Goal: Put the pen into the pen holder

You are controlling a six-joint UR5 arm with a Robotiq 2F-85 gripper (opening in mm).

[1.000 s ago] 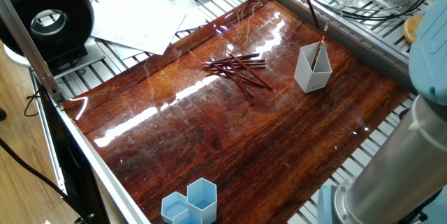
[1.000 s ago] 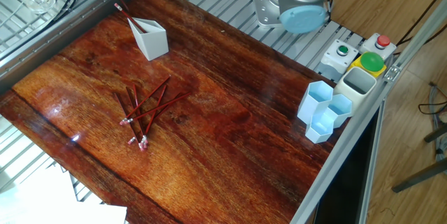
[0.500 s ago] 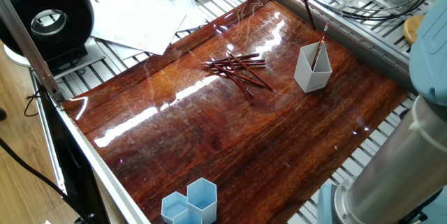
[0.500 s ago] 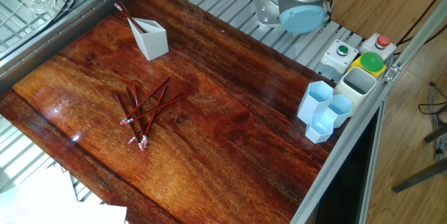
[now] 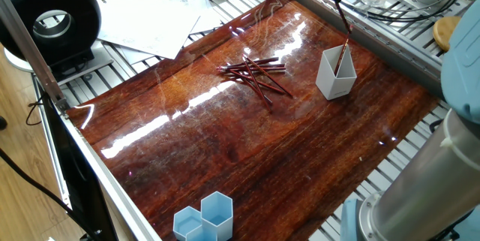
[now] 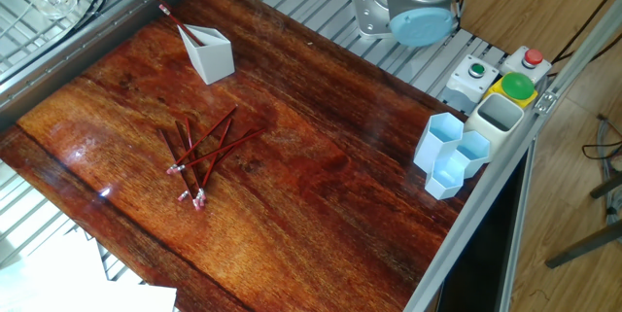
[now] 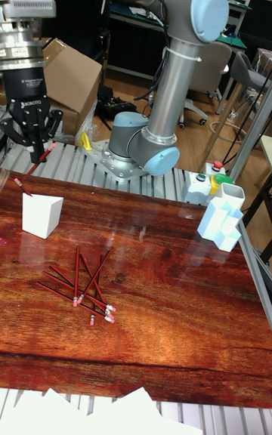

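A robotics lab: a grey industrial arm [image 7: 166,65] is bolted to an aluminium-slat bench at the wooden tabletop's [image 5: 247,143] far edge, with a push-button box [image 6: 501,74], cardboard boxes [image 7: 68,84] and office chairs [image 7: 245,76] nearby.

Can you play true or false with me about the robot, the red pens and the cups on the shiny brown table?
1. The pincer is holding a red pen up in the air. True.
2. The white pen holder is lying tipped over. False: it stands upright on the table.
3. One pen is already leaning inside the pen holder. True.
4. The pile of loose pens sits inside the blue honeycomb cups. False: the pile lies flat on the table, far from those cups.
5. The red and green buttons are right beside the white pen holder. False: they are at the table's edge by the blue cups.
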